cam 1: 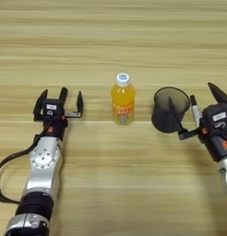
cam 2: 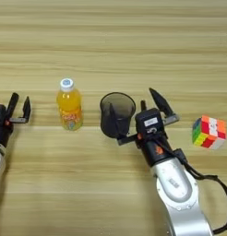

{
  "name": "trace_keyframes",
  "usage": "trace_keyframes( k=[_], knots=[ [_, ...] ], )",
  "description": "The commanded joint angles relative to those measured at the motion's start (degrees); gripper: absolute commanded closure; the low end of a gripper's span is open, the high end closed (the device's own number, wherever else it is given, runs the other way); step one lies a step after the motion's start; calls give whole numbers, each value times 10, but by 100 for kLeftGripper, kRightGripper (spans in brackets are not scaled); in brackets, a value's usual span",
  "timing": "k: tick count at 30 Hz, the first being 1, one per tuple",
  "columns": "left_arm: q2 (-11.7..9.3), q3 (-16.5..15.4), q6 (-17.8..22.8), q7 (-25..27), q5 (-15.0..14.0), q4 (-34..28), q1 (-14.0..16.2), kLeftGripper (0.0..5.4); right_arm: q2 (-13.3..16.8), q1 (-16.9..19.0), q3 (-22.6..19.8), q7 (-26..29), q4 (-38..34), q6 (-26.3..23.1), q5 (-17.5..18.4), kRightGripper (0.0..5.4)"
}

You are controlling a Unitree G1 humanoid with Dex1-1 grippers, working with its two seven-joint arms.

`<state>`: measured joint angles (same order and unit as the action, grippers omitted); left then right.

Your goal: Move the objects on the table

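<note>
The wooden table fills everything. The right gripper is spread wide, one finger above the black mesh cup, the other clear of it, with the marker between them beside the cup. The left gripper stands open and empty, left of the upright juice bottle. The puzzle cube sits far right
</note>
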<state>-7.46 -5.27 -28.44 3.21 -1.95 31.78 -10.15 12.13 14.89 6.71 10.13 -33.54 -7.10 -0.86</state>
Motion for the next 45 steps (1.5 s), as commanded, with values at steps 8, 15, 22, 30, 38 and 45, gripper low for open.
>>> trace_keyframes(
  k=[8, 15, 22, 30, 38, 45],
  knots=[
    [1, 4, -1, -2, 12, -4, -2, 0, 31, 19, -20, 71, 46, -58, 60, 4],
    [0, 3, -1, -2, 12, -3, -3, 0, 38, 14, -47, 72, 77, -60, 64, 4],
    [0, 3, -2, -2, 13, -3, -3, 0, 35, 2, -29, 82, 130, -45, 53, 4],
    [0, 3, -2, -2, 13, -5, -1, 0, 35, -14, -15, 93, 185, -10, 44, 4],
    [-1, 2, -2, -1, 13, -3, -2, 0, 21, -43, -9, 87, 223, 10, 38, 4],
    [-2, 1, -3, 0, 12, -1, -3, 0, 8, -70, 4, 88, 243, 18, 34, 4]
  ],
)
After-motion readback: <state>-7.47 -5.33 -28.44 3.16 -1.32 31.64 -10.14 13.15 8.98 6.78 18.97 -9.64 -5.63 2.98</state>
